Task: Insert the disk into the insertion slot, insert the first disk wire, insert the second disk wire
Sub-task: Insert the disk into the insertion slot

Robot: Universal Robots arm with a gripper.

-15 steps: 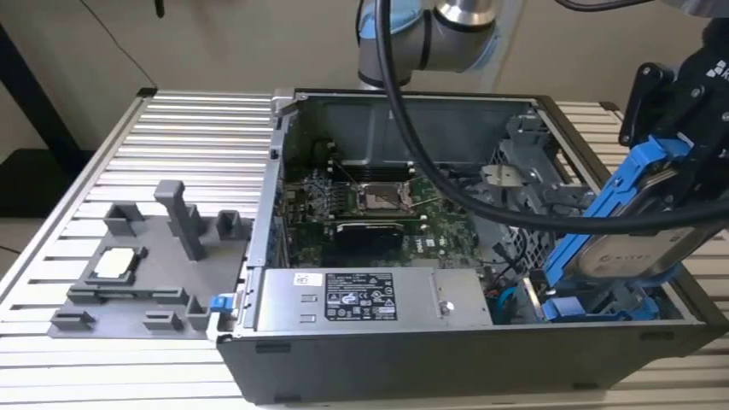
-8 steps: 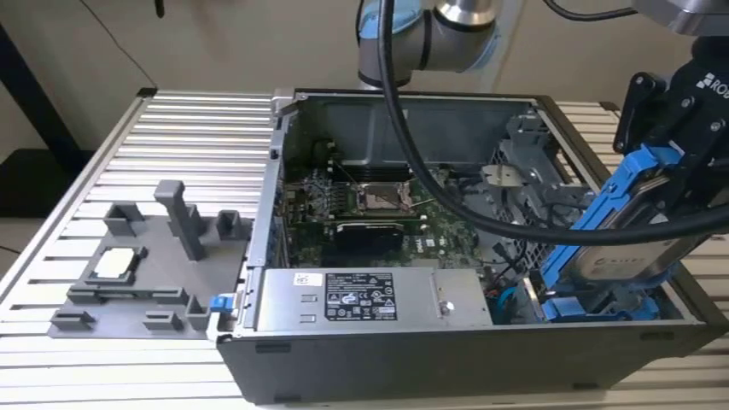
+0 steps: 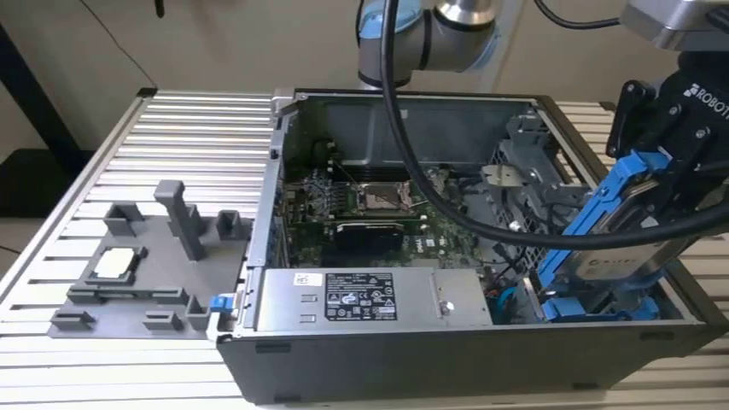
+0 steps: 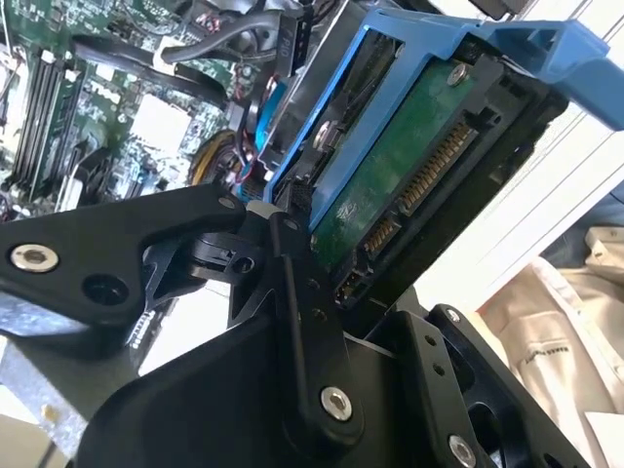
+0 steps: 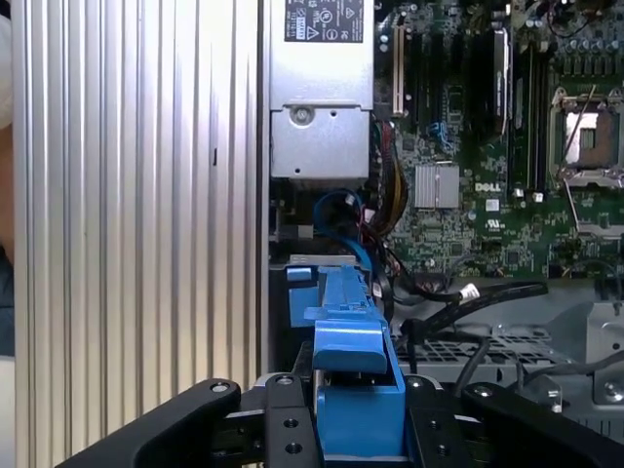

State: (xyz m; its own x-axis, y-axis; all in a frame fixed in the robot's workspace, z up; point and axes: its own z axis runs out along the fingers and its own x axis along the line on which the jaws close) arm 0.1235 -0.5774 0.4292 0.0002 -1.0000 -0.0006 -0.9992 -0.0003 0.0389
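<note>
Okay, exterior view: slotted table (image 3: 194,128) with the black case (image 3: 456,363) open on it, mid-frame. Motherboard (image 3: 376,213) lies on the case floor, with the grey power-supply box (image 3: 364,299) at its 6 o'clock. I see the disk (image 3: 621,256) at 4 o'clock in the case. It's tilted, upper end leaning toward 1 o'clock, lower end down at the insertion slot (image 3: 592,309) among the blue rails. Can't tell if it's seated. Gripper (image 3: 672,192) is clamped on the disk's blue carrier; the first wrist view has fingers (image 5: 283,419) on either side of it.
</note>
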